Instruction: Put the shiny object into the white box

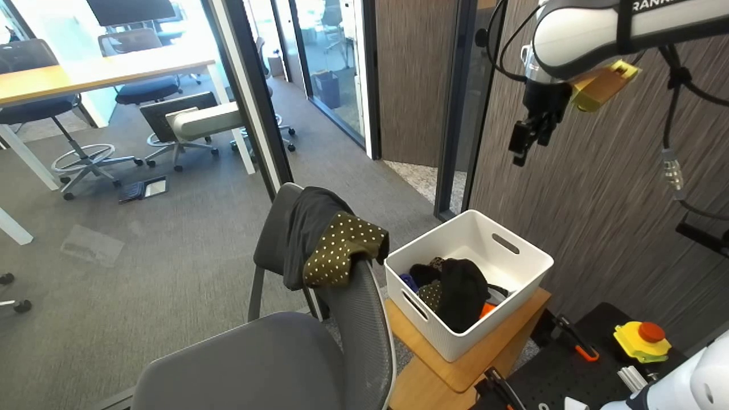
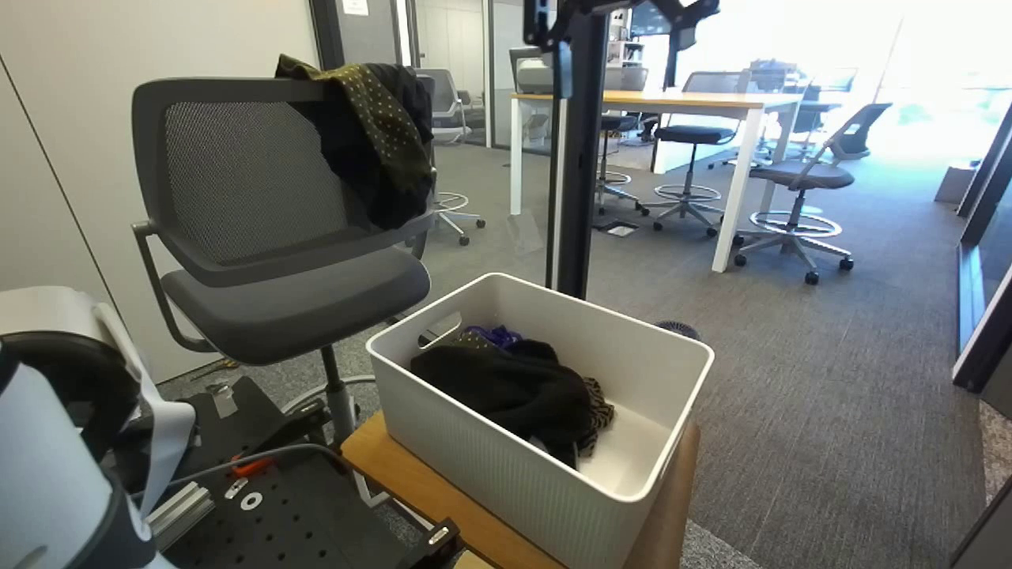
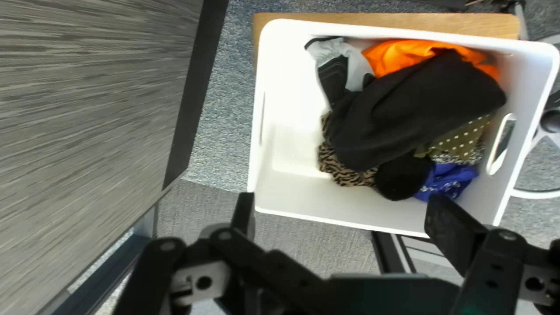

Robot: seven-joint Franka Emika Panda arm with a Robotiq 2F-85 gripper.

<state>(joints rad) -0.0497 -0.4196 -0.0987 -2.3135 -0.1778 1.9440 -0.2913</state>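
Note:
The shiny object, an olive cloth with pale gold dots (image 1: 336,253), hangs over the chair's back on a dark grey jacket (image 1: 310,222). Both also show in an exterior view, the dotted cloth (image 2: 379,111) in front. The white box (image 1: 421,327) stands beside the chair; it shows in both exterior views (image 2: 474,438) and in the wrist view (image 3: 288,192). It holds a black cloth (image 3: 411,109) and several other fabrics, including a similar dotted olive piece (image 3: 463,138). My gripper (image 1: 533,143) is open and empty, high above the box, apart from the cloth; its fingers show in the wrist view (image 3: 341,203).
The box rests on a wooden stand (image 1: 416,341). The grey chair (image 2: 292,300) stands next to it. A wood-patterned wall (image 3: 87,96) rises near the box and the arm. A black cart (image 1: 564,376) carries a yellow-red stop button (image 1: 643,340) and tools. A black post (image 2: 581,197) stands behind the box.

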